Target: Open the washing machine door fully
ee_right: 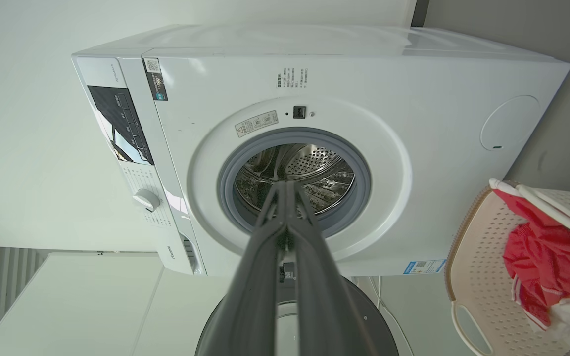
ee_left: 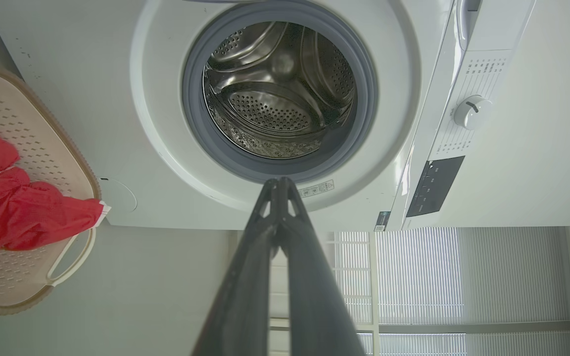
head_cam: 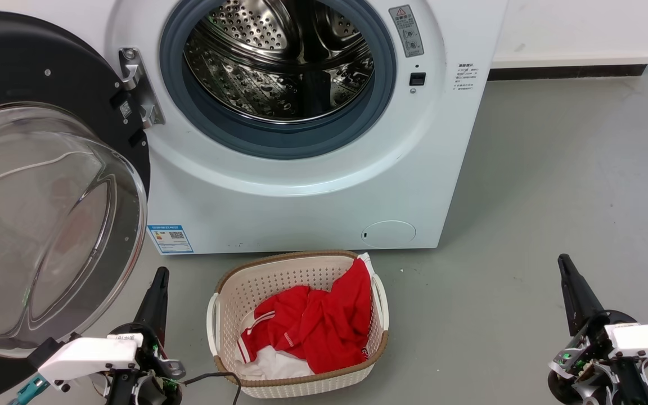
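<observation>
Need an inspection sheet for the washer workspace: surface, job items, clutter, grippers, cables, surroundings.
Surface: grey floor, smooth.
Job's things: washing machine door swung wide to the robot's left on its hinge, glass bowl facing the head camera; washing machine with its drum exposed, nothing seen inside.
Clutter: basket on the floor before the machine, holding a red garment and a white garment.
Grippers: left gripper shut, holding nothing, low beside the door's edge; right gripper shut, holding nothing, far right.
Cables: black cable from the left wrist, running by the basket's near corner.
Surroundings: white cabinet with dark skirting; slatted blinds.
</observation>
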Motion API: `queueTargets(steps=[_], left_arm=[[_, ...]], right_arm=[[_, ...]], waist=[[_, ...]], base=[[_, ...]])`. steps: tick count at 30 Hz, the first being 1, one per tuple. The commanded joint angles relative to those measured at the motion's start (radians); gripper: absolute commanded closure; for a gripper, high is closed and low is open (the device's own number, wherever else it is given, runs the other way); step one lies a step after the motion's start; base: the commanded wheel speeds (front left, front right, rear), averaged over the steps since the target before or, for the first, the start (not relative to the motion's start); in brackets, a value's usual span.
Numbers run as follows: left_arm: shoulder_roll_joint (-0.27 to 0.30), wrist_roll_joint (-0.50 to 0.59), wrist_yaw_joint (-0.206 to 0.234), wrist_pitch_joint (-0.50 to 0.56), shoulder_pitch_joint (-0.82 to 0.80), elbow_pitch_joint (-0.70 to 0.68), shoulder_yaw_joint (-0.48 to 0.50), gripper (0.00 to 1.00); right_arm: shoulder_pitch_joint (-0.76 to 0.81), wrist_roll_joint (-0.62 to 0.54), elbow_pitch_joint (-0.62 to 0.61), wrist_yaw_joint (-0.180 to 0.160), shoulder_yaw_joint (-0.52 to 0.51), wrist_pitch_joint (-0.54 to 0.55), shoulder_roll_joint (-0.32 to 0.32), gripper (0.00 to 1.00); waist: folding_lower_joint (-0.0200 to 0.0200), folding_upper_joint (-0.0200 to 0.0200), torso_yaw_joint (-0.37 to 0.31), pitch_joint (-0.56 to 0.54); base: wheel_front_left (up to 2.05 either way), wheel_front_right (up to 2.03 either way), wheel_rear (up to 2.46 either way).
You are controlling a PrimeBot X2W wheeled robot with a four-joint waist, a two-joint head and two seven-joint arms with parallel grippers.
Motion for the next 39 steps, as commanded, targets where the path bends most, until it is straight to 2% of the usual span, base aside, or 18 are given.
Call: queueTargets(steps=[1, 39], left_arm=[[-0.002, -0.015, -0.004, 0.003, -0.010, 0.002, 0.005, 1.00], [-0.002, -0.023, -0.006, 0.007, -0.010, 0.002, 0.006, 1.00]], right_arm=[[-0.013, 0.018, 0.004, 0.000, -0.002, 0.007, 0.002, 1.00], [-0.016, 0.011, 0.006, 0.000, -0.016, 0.017, 0.011, 1.00]], waist=[[0.0000, -0.0001, 0.000, -0.001], [0.0000, -0.0001, -0.001, -0.002]], base=[[0.00, 0.00, 0.00], [0.00, 0.00, 0.00]])
